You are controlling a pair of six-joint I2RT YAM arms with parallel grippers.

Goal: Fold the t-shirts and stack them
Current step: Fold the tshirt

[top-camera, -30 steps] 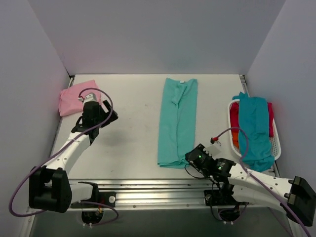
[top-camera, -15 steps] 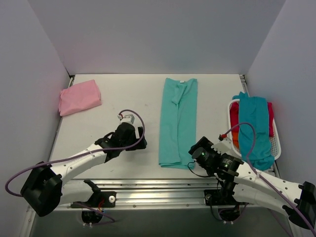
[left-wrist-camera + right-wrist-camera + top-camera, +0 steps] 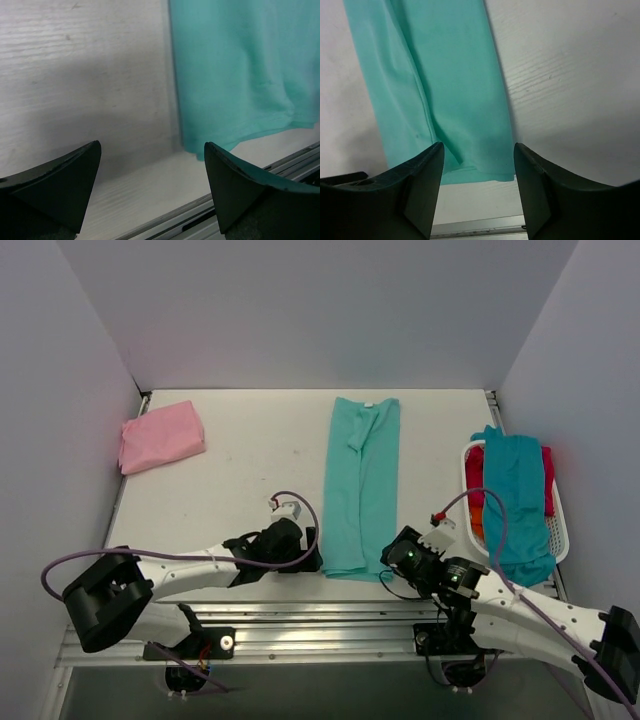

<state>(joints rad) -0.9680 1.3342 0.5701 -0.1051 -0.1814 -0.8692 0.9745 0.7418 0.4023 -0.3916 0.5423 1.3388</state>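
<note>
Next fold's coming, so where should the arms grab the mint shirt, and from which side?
Its near hem corners, one per tool, from the near edge. The mint shirt lies flat as a long strip, hem at the near end, with the open left tool and right tool beside those corners.

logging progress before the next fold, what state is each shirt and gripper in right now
mint-teal t-shirt, folded into a long strip, flat on table
pink t-shirt, folded, far left corner
teal-blue t-shirt, unfolded, draped over basket
red t-shirt, bunched in basket
left gripper, open, empty
right gripper, open, empty
</note>
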